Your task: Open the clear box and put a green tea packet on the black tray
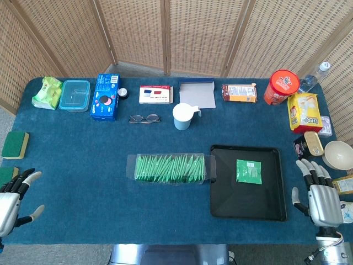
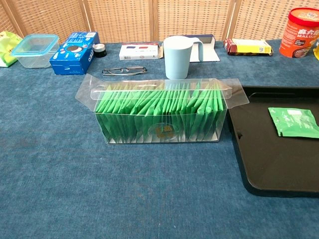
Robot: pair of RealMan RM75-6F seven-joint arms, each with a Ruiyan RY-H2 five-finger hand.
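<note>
Lying flat on the black tray [image 1: 247, 205], one green tea packet [image 1: 249, 170] sits right of the clear box [image 2: 162, 112], flaps open, packed with packets. Blue cloth covers the table [image 1: 83, 182]; wicker screens [image 1: 138, 30] stand behind. Left hand [image 1: 14, 196] and right hand [image 1: 320, 193] rest empty, fingers spread.

The left hand [image 1: 14, 200] is cut off by the picture's edge, far from the black tray [image 1: 220, 204]. Tray's right side is cut off in the chest view.

Green tea packet [image 1: 249, 170] on black tray [image 1: 220, 204]; clear box [image 1: 171, 168] just left; hands apart.
</note>
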